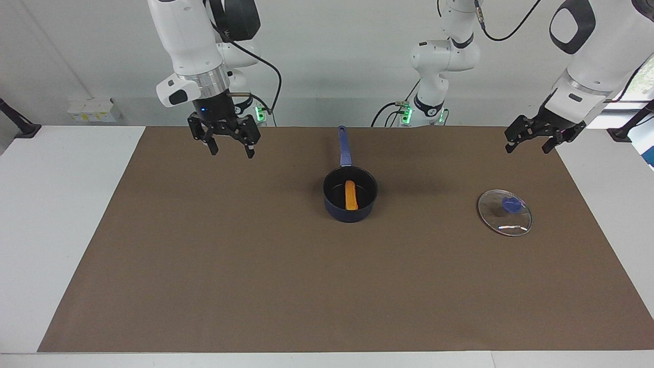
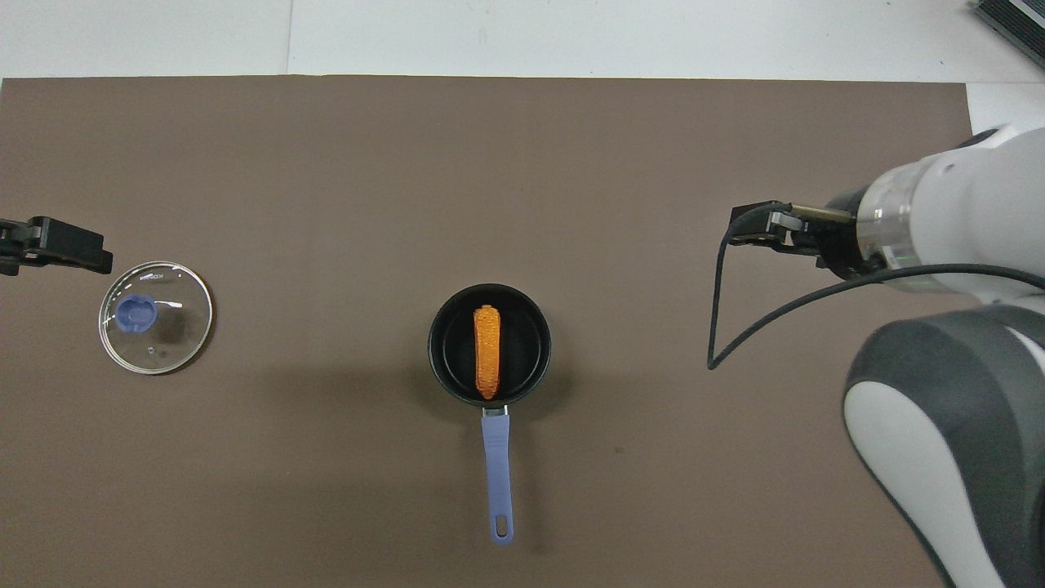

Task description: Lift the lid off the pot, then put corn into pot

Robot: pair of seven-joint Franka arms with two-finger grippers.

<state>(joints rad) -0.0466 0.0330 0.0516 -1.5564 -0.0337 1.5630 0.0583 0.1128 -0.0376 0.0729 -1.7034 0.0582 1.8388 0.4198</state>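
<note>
The navy-blue pot [image 1: 337,212] stands uncovered in the middle of the brown mat, with its long blue handle [image 1: 345,148] pointing toward the robots. The orange corn [image 1: 351,196] lies inside it, in line with the handle. The glass lid [image 1: 498,220] with its blue knob [image 1: 512,205] lies flat on the mat toward the left arm's end. My left gripper [image 1: 529,147] is open and empty, raised over the mat's edge close to the lid. My right gripper [image 1: 231,149] is open and empty, raised over the mat toward the right arm's end. The overhead view shows the pot [image 2: 437,351], the corn [image 2: 487,351] and the lid [image 2: 175,327].
The brown mat [image 1: 204,255] covers most of the white table [image 1: 51,204]. A black cable [image 2: 718,327] hangs from the right arm's wrist. Nothing else lies on the mat.
</note>
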